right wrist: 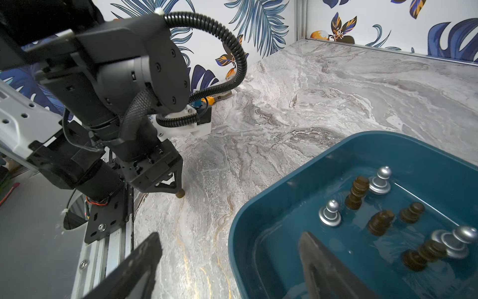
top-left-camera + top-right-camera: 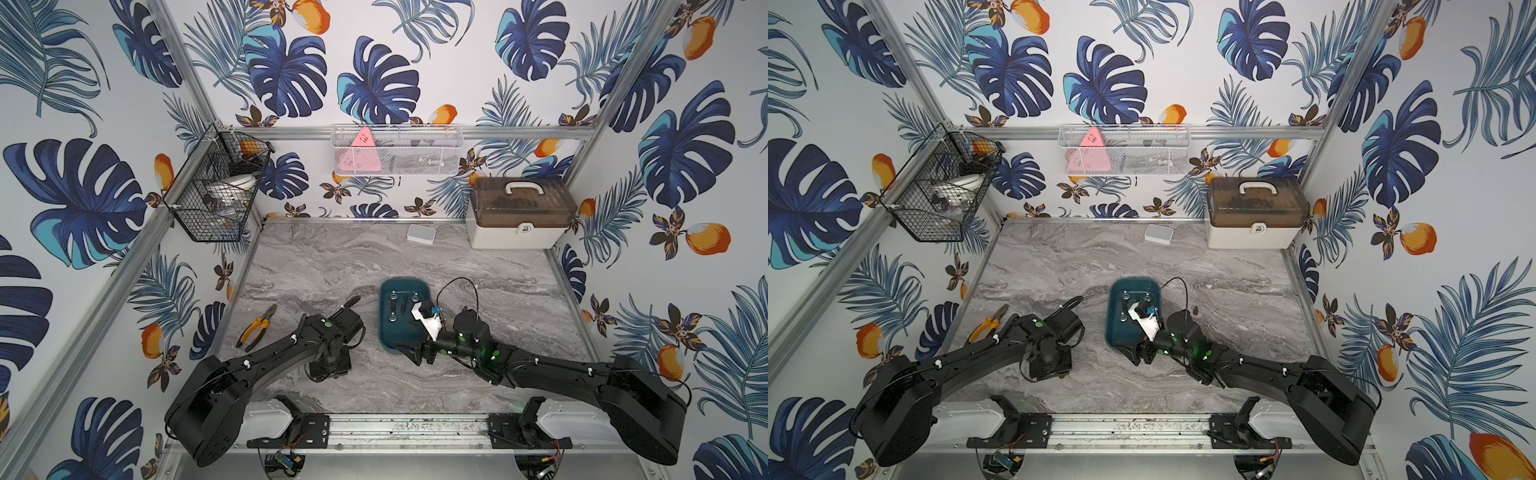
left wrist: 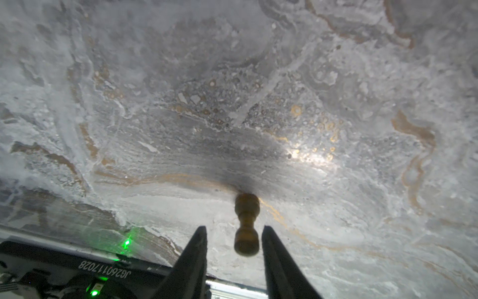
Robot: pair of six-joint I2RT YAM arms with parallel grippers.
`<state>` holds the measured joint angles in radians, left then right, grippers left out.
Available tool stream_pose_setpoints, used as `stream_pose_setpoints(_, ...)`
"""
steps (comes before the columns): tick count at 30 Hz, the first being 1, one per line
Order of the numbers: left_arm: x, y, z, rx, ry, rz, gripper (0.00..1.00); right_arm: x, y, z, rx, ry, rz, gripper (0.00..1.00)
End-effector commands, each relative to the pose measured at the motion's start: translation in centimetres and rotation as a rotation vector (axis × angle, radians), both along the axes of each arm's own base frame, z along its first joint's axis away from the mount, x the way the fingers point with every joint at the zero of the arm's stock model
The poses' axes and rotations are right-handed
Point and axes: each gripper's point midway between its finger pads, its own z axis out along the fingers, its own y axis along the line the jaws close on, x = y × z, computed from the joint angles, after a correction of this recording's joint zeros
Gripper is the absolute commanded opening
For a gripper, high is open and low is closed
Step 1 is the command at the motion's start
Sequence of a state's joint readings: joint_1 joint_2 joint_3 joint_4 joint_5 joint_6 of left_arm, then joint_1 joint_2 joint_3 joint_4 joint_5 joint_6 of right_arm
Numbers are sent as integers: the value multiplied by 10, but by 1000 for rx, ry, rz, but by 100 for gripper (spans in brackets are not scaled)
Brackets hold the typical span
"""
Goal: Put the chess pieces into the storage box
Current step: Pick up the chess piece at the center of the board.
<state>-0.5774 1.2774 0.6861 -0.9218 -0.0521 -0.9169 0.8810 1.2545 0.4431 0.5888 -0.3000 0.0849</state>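
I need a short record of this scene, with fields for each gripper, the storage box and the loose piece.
left gripper: open, one finger on each side of the loose piece, gaps visible
loose piece: brown, standing on the table
right gripper: open, empty, over the storage box rim
storage box: holds silver and brown chess pieces

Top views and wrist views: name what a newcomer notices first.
The loud tropical-leaf wallpaper covers every wall. Mid-table sits the dark teal storage box, holding silver and brown chess pieces. To its left, the left gripper has its fingers either side of a lone brown piece standing on the marble table.
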Motion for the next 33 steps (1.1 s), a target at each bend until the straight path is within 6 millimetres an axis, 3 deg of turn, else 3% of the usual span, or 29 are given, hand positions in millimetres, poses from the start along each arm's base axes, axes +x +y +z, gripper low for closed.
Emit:
stream_pose_setpoints(1, 5, -2, -2, -11, -18, 14, 39, 1, 1, 2, 2, -15, -3, 85)
stream_pose_setpoints(33, 10, -5, -12, -22, -8, -17, 17, 4, 2, 0, -9, -14, -12, 85)
